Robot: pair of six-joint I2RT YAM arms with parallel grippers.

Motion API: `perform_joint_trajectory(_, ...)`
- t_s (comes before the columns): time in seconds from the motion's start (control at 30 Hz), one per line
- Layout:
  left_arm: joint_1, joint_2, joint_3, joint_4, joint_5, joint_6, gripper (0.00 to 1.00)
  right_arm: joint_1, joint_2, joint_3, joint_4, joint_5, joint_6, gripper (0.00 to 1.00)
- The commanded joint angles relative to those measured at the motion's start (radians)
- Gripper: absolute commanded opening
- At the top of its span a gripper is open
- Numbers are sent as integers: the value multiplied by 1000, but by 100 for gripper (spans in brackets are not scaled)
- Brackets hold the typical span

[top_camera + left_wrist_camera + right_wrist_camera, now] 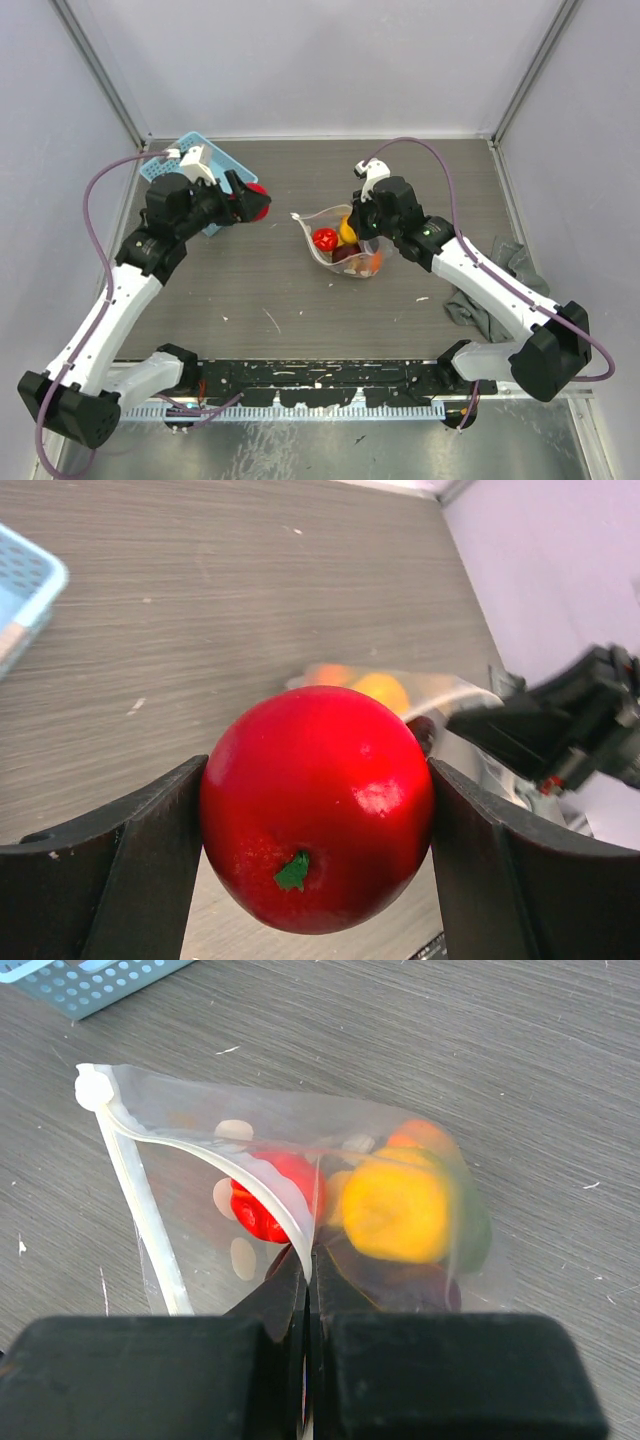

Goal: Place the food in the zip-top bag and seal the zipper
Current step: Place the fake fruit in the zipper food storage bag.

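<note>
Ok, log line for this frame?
left tool: shut on red fruit, short of bag | right tool: pinching bag rim, mouth open | in bag: several fruits | zipper: unsealed

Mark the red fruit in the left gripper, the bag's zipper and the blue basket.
red fruit (315, 810), left wrist view, middle of its glossy front.
zipper (138, 1210), right wrist view, midway along the near strip.
blue basket (100, 980), right wrist view, its perforated wall.

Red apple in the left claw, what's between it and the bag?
Nothing but bare table: the top view shows an empty stretch from the red apple to the zip-top bag.
</note>
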Motion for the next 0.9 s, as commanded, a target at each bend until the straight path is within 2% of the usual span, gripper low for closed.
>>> perform_joint_trajectory(0.0, -113, -47, -23, 93, -41, -3, 43, 0, -35, 34, 40, -36, 25, 0)
perform_joint_trajectory(0.27, -392, -27, -63, 217, -151, 81, 43, 0, -42, 53, 26, -83, 43, 0)
perform_joint_trajectory(0.43, -513, 27, -84, 303, -245, 149, 43, 0, -46, 56, 22, -117, 54, 0)
perform_joint_trajectory(0.57, -574, 86, -94, 350, -320, 201, 43, 0, -46, 54, 20, -147, 61, 0)
perform_joint_trajectory(0.87, -621, 226, -107, 396, -462, 225, 44, -1, -48, 42, 22, -180, 71, 0)
